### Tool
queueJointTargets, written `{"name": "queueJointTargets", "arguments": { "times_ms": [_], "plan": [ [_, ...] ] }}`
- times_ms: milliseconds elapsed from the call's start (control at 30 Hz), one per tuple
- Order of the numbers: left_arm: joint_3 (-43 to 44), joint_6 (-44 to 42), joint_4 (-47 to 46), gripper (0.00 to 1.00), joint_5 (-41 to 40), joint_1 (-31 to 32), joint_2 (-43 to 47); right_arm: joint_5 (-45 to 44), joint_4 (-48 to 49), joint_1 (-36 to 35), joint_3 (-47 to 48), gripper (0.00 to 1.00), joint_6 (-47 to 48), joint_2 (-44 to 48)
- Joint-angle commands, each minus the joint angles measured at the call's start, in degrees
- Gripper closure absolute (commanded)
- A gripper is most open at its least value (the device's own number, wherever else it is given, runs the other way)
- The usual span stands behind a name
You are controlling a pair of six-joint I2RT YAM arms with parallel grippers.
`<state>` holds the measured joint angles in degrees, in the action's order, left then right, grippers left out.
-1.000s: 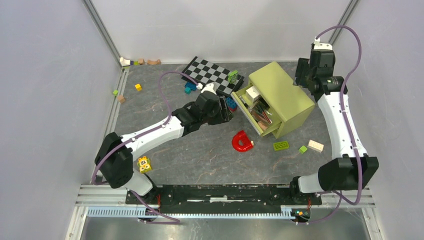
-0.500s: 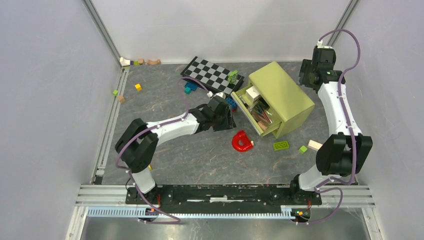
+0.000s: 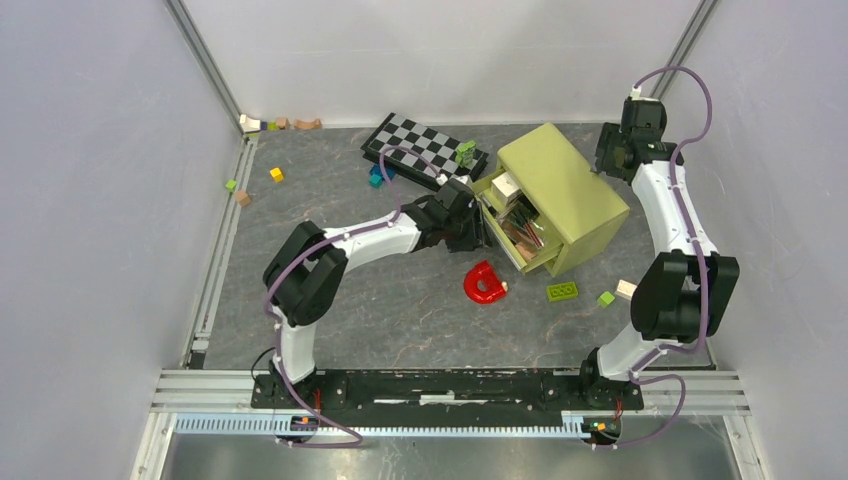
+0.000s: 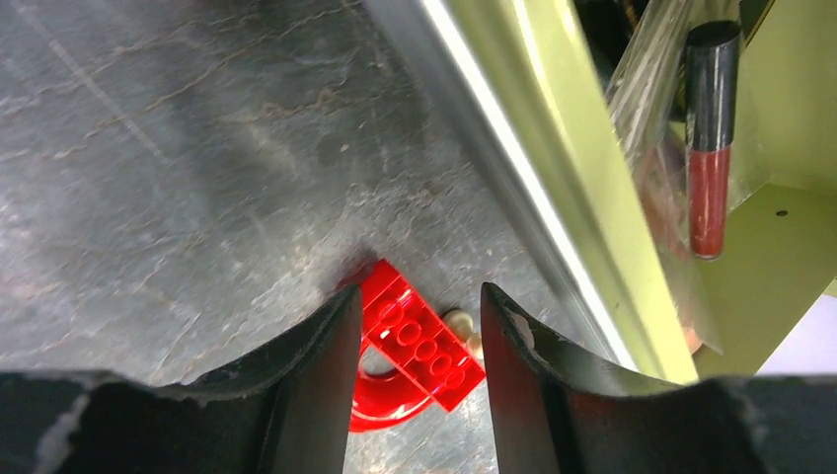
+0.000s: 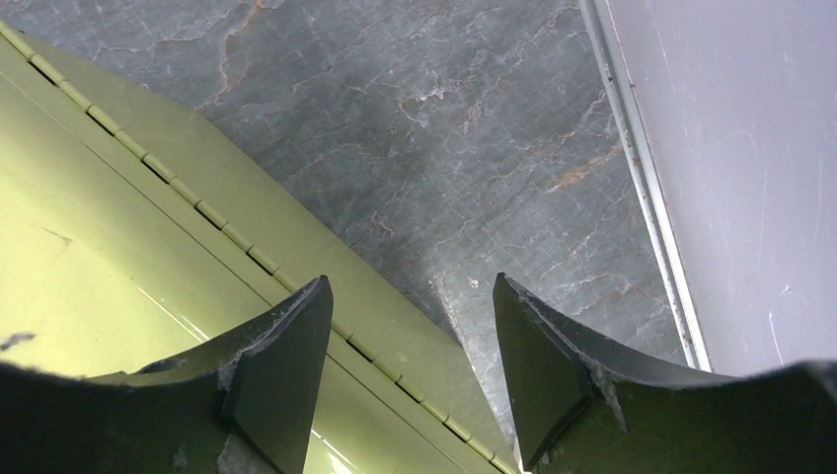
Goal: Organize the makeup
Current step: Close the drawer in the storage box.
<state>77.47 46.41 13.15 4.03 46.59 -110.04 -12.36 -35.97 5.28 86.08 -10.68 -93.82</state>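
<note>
I am holding the left claw released, jaws apart, right by the front of the open drawer of the olive cabinet. In the left wrist view the fingers are gripping nothing. Between them I am seeing only the bench and the red horseshoe piece lying on it. The right claw is hovering, also released and empty, over the cabinet's back corner, near its hinged edge.

I am reading this step as shutting the drawer on the makeup. To do it well, I am planning to set the left fingers flat against the drawer's front wall, near its middle, and push straight along the slide so that it is not jamming. I also want the right claw bracing the back so that the cabinet is not skidding. Anything standing above the rim could catch, so I am checking that first.

The makeup is sitting inside the drawer. The clearest piece is a lip gloss tube, lying against a clear wrapper. In the wrist view its long axis is running almost straight up and down the frame, with the black cap at the top and the red end at the bottom. From above, the thin sticks beside it seem to be lying along the drawer's length, though I cannot tell them apart.
</note>
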Motion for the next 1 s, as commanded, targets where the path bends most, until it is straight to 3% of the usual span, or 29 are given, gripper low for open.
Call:
{"name": "queueJointTargets", "arguments": {
  "times_ms": [0,400,700,967],
  "plan": [
    [5.5,-1.5,-1.5,0.46,3.2,0.1,-3.2,2.8,1.0,-0.2,-1.4,0.32,-0.6,0.5],
    [12.9,-0.2,-1.1,0.48,4.4,0.6,-7.2,5.4,1.7,-0.2,-3.3,0.33,-0.7,0.9],
    [14.3,3.6,-9.7,0.46,4.8,1.8,-7.9,7.2,2.1,-0.2,-5.8,0.34,-0.8,2.2],
    [20.1,5.3,-10.5,0.46,4.9,2.6,-13.4,8.3,2.2,-0.3,-7.1,0.34,-0.8,3.3]
  ]
}}
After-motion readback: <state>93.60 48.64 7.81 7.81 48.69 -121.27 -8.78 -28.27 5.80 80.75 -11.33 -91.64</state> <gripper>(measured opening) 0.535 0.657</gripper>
